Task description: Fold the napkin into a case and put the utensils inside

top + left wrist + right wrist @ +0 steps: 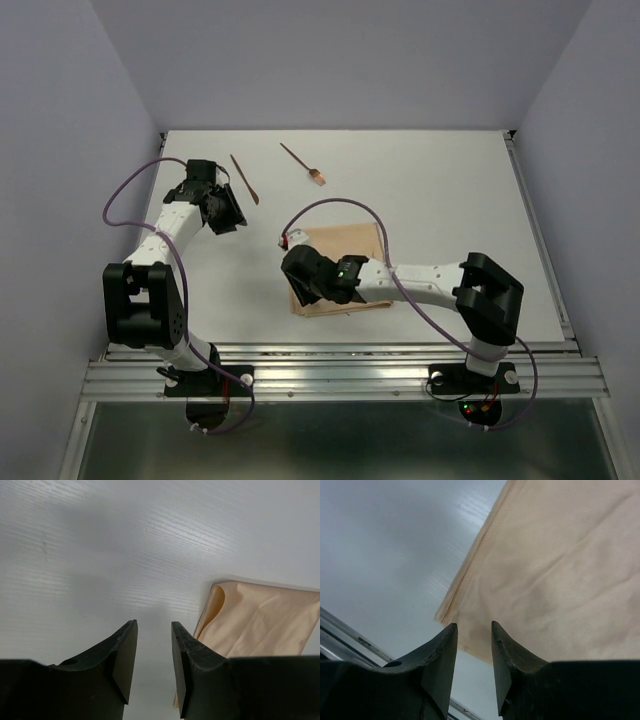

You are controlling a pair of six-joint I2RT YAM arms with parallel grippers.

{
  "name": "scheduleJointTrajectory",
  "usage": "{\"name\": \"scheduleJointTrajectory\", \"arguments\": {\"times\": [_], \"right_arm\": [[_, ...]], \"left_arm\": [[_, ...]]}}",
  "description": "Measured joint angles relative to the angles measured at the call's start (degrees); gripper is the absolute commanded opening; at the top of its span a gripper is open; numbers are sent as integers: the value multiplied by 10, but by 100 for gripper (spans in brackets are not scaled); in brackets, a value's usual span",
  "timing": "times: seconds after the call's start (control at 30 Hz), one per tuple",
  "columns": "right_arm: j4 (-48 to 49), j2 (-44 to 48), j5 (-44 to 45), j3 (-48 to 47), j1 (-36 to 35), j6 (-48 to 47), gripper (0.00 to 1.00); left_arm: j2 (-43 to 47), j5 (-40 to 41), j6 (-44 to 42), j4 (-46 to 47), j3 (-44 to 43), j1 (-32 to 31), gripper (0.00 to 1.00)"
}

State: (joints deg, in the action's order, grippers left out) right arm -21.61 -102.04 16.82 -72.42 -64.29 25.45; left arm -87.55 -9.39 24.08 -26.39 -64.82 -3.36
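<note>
Folding step: napkin (340, 240) lies part-folded, layered edge under your right gripper (472, 627).
Both claws stand apart and empty, the right over the napkin's near-left corner, the left gripper (152, 625) off to its left. The 2 utensils (303, 163) lie beyond the napkin; next, you likely pinch an edge and fold again.

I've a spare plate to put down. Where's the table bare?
Bare: the far right stretch of the table, between the fork, the napkin and the right edge; also between the left arm and the napkin. Crowded: the far left around the knife, and where the right arm covers the napkin.
</note>
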Motion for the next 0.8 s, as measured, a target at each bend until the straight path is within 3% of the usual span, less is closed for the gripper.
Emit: {"name": "scheduleJointTrajectory", "arguments": {"times": [0.2, 0.8], "right_arm": [[-15, -44, 12, -19, -43, -12, 44], [-26, -98, 14, -43, -53, -21, 43]], "left_arm": [[0, 0, 0, 0, 0, 0, 44], [0, 0, 0, 1, 5, 0, 44]]}}
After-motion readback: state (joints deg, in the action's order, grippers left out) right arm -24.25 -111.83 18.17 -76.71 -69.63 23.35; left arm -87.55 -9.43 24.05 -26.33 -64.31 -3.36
